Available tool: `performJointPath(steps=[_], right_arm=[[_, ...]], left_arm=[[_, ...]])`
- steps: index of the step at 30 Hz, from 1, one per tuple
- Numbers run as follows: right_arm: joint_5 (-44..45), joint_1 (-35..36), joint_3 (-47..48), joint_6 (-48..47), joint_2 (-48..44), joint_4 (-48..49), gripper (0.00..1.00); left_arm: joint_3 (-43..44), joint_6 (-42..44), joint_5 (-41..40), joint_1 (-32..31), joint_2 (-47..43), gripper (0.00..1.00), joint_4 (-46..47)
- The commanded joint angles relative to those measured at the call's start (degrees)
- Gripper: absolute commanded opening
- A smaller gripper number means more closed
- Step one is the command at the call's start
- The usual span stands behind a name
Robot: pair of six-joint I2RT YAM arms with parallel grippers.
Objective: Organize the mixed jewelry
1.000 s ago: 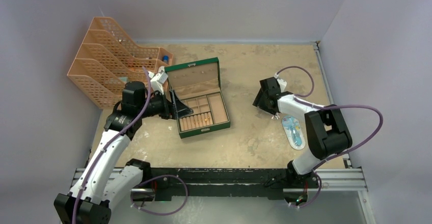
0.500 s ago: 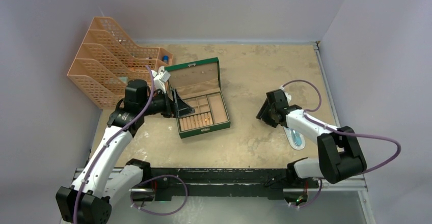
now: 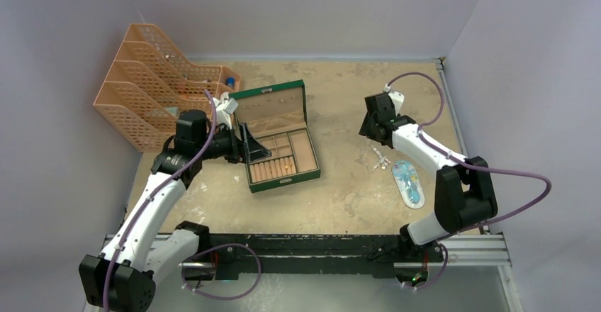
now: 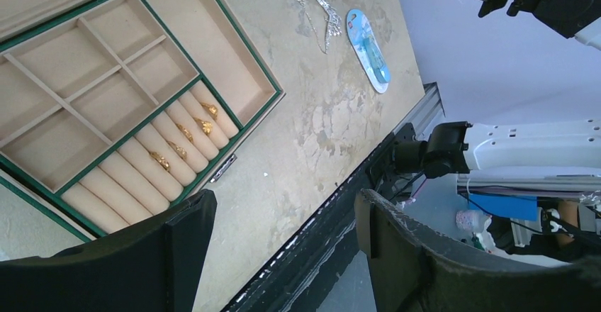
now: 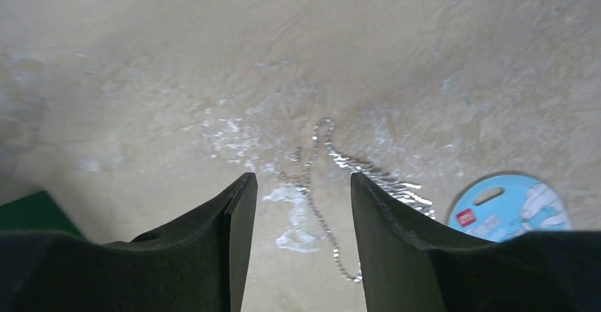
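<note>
Silvery glittery chain (image 5: pixel 340 158) lies kinked on mottled table (image 5: pixel 425 57); right end effector (image 5: pixel 301 181) and left end effector (image 4: pixel 283 198) both spread, empty.

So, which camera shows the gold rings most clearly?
The left wrist view: the gold rings show one by one between the tan rolls. The top view gives only an orange speck; the right wrist view shows none.

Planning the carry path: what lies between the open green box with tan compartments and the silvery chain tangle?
Only bare, stained tabletop separates the open green box from the silvery chain tangle. This shows in the top external and left wrist views.
</note>
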Motion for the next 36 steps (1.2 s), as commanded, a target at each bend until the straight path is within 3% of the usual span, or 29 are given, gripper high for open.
performJointPath(steps=[1, 9, 16, 36], right_arm=[[3.9, -0.1, -0.4, -10.6, 0.5, 0.0, 0.55], [-0.4, -0.4, -0.4, -14.5, 4.8, -0.2, 0.55], [-0.2, -1.4, 1.0, -13.6, 9.7, -2.3, 0.42], [-0.5, -7.3, 3.3, -12.2, 16.0, -1.7, 0.4]], left_arm=[[1.4, 1.8, -0.1, 0.2, 1.3, 0.71, 1.8], [3.6, 2.4, 1.9, 0.0, 5.6, 0.71, 3.2], [3.4, 2.5, 1.8, -0.3, 6.5, 0.71, 3.9], [3.4, 2.5, 1.7, -1.6, 7.9, 0.71, 5.1]])
